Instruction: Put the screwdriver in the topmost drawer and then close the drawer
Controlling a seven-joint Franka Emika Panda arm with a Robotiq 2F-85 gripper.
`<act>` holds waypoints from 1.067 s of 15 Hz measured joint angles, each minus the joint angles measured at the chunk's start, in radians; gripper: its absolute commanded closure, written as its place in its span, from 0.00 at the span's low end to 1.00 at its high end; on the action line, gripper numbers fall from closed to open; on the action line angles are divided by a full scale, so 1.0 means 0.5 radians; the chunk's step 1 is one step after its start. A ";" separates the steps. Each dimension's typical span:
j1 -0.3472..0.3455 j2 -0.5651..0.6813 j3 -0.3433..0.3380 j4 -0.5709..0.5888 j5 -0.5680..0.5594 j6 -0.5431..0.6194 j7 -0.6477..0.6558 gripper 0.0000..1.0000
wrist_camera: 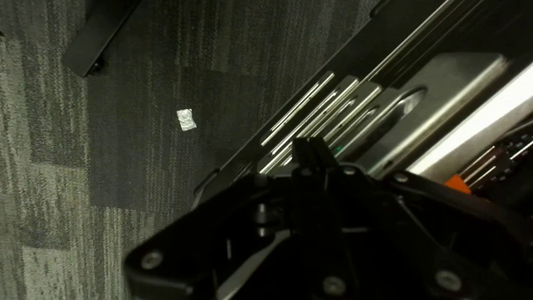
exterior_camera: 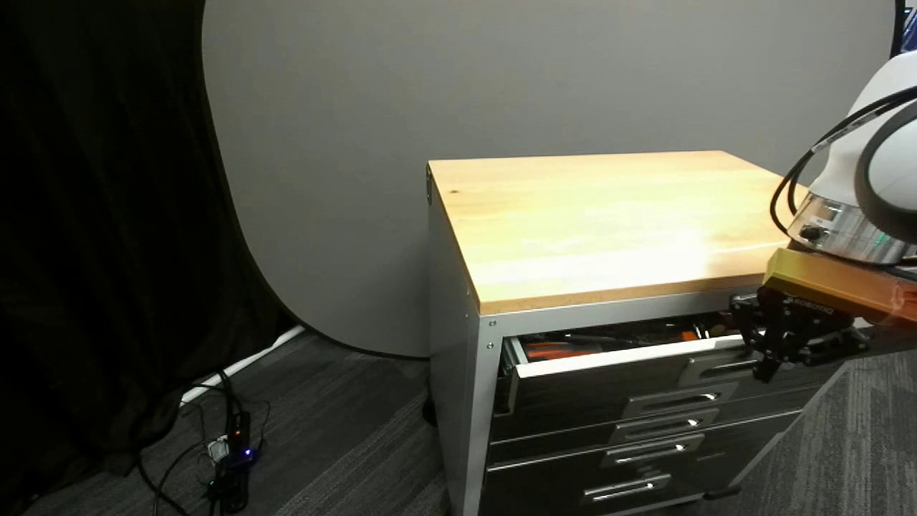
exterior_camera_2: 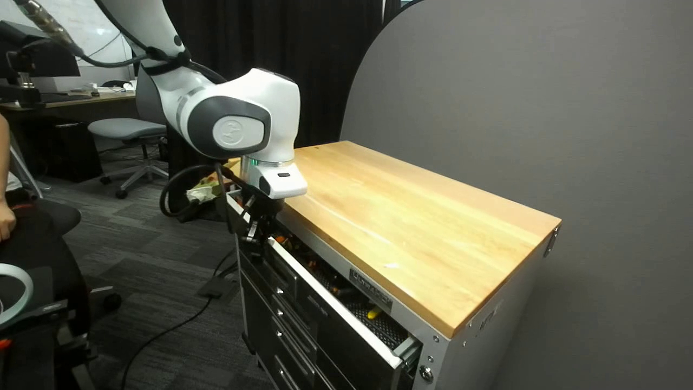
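Note:
The topmost drawer (exterior_camera: 587, 394) is partly pulled out, with tools inside; its rim shows in an exterior view (exterior_camera_2: 335, 303) and in the wrist view (wrist_camera: 470, 125). Its bar handle (exterior_camera: 716, 369) is on the front face. My gripper (wrist_camera: 308, 143) is shut with its fingertips together, and nothing shows between them. In both exterior views, my gripper (exterior_camera: 766, 365) (exterior_camera_2: 254, 235) points down at the drawer's front, near the handle; contact cannot be told. A small yellow piece (exterior_camera_2: 373, 312) lies in the drawer; I cannot tell whether it is the screwdriver. No screwdriver shows on the tabletop.
The wooden tabletop (exterior_camera: 609, 215) overhangs the open drawer. Orange tools (exterior_camera: 559, 350) lie in the drawer. Similar grey drawers (exterior_camera: 652, 448) below are shut. A person (exterior_camera_2: 5, 216) sits at the edge of an exterior view. A silvery scrap (wrist_camera: 186, 119) lies on the floor.

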 measured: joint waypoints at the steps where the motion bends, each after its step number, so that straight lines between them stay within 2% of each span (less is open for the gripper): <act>1: 0.011 0.000 -0.003 -0.005 -0.001 0.046 0.013 0.93; 10: 0.114 -0.002 -0.018 -0.086 -0.008 0.446 0.035 0.93; 14: 0.111 -0.001 -0.004 -0.095 -0.006 0.489 -0.035 0.93; 16: 0.068 -0.001 0.041 -0.086 0.003 0.478 -0.183 0.93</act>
